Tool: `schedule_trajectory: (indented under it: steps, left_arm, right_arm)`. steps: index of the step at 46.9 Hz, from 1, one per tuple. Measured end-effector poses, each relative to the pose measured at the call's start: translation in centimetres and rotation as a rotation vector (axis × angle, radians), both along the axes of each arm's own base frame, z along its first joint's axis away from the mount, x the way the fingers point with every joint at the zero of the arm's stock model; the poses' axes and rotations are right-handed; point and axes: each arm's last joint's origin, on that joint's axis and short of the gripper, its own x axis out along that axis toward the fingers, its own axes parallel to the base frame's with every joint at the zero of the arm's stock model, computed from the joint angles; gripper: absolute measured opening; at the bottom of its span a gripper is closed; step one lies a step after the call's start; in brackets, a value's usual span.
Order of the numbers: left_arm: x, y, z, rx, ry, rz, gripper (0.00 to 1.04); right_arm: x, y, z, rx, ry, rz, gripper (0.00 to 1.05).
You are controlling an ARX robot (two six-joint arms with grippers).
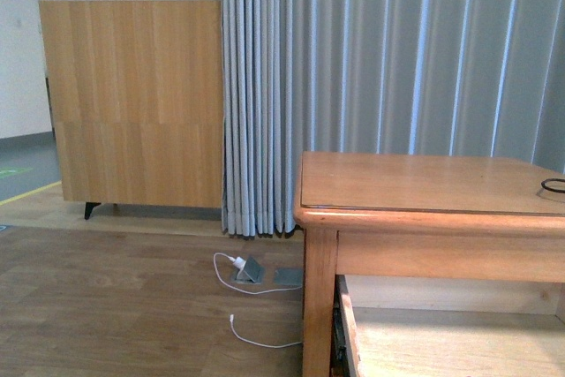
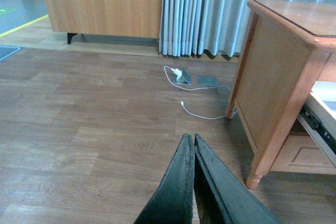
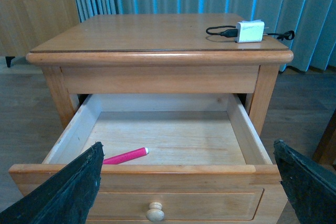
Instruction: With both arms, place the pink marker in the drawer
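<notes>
In the right wrist view the drawer (image 3: 157, 179) stands pulled out of the wooden side table (image 3: 157, 35), with its round knob (image 3: 155, 212) at the front. The pink marker (image 3: 126, 156) lies on the drawer's pale floor near the front wall. My right gripper (image 3: 189, 153) is open and empty, its black fingers (image 3: 79, 187) spread wide on either side of the drawer front. My left gripper (image 2: 190, 137) is shut and empty, held over the wooden floor beside the table (image 2: 278, 72). In the front view the open drawer (image 1: 441, 337) shows at the lower right; no arm shows there.
A white charger with a black cable (image 3: 249, 31) lies on the tabletop. A white cable and grey floor sockets (image 2: 184, 77) lie on the floor by the grey curtain (image 1: 388, 50). A tall wooden cabinet (image 1: 132, 103) with a potted plant stands further back.
</notes>
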Motion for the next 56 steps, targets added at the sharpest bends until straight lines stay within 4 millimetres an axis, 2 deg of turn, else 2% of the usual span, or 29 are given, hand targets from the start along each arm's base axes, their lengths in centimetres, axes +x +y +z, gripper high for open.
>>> schedule_trajectory:
  steps: [16, 30, 36, 44, 51, 56]
  left_arm:
    - [-0.7, 0.0, -0.9, 0.000, -0.008, 0.000, 0.04]
    - [-1.2, 0.0, -0.8, 0.001, -0.026, 0.000, 0.04]
    - [-2.3, 0.0, -1.1, 0.002, -0.019, -0.001, 0.04]
    - [-2.4, 0.0, -1.1, 0.001, -0.019, -0.001, 0.04]
    - [-2.4, 0.0, -1.1, 0.001, -0.020, -0.001, 0.30]
    - [-2.4, 0.0, -1.1, 0.002, -0.020, -0.001, 0.49]
  right_arm:
    - [0.0, 0.0, 0.0, 0.000, 0.000, 0.000, 0.96]
    - [0.0, 0.0, 0.0, 0.000, 0.000, 0.000, 0.96]
    - [0.0, 0.0, 0.0, 0.000, 0.000, -0.001, 0.96]
    - [0.0, 0.0, 0.0, 0.000, 0.000, 0.000, 0.96]
    - [0.6, 0.5, -0.8, 0.167, 0.242, 0.081, 0.96]
    - [2.1, 1.1, -1.1, 0.195, 0.413, 0.161, 0.96]
